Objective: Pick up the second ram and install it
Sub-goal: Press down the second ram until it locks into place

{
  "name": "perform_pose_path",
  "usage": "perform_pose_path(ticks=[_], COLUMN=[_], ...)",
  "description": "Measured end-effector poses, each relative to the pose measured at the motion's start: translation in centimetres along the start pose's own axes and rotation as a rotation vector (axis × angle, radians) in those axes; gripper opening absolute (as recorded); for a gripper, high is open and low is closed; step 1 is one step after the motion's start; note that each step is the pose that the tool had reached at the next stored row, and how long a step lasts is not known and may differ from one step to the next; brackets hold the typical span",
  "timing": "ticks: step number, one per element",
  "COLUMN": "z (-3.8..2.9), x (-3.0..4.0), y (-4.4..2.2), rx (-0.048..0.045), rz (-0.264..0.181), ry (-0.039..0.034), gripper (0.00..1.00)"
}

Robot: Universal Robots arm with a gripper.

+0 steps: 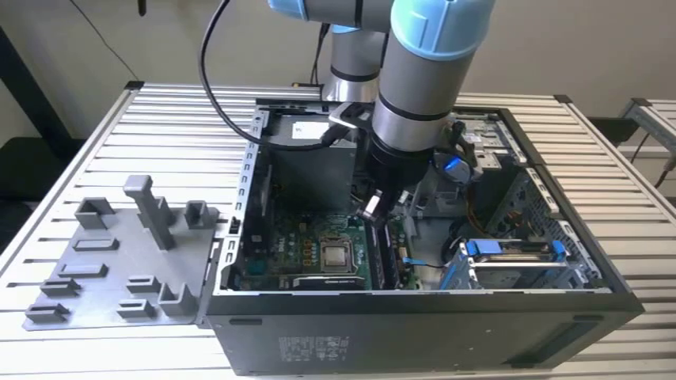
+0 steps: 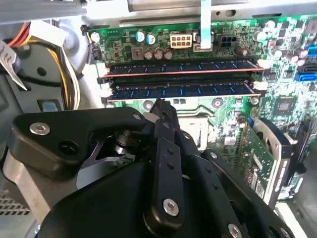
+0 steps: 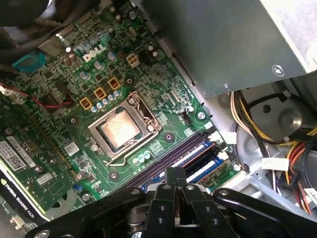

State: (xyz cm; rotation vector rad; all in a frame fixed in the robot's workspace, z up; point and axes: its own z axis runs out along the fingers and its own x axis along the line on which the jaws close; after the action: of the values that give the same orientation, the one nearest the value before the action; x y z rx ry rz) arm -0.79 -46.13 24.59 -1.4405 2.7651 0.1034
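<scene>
At the near left corner of the worktop (image 1: pixel 85 142), a grey tray (image 1: pixel 116 261) with small holder blocks is laid flat. Just beside it, toward the exterior view's right, an open computer case (image 1: pixel 423 332) is set on the worktop. A green board (image 1: pixel 306 253) is seen on the floor of the case, with a square silver chip (image 1: pixel 336 255) near its middle.

In the second wrist view, the fingers (image 2: pixel 161 114) are seen pressed together, and nothing is held between them. They are hung just above the green board, near the second ram (image 2: pixel 178 90). The second ram is seated in its long slot on the board, with white clips at both ends. The other ram (image 2: pixel 181 67) is seated in the next slot, just beyond it, and the two are lined up side by side.

Farther back, the arm (image 1: pixel 417 87) is reached down into the case from the far edge of the worktop.
</scene>
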Motion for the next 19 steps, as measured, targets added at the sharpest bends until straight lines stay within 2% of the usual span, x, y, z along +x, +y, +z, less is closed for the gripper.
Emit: perform_pose_path(ticks=[3, 10, 19], z=[0.01, 0.05, 0.21], x=[0.0, 0.0, 0.03], y=[0.0, -0.01, -0.01], rx=[0.0003, 0.0139, 0.0117], rz=[-0.055, -0.171, -0.318], ry=[0.0004, -0.007, -0.0055], gripper=[0.11, 0.11, 0.11])
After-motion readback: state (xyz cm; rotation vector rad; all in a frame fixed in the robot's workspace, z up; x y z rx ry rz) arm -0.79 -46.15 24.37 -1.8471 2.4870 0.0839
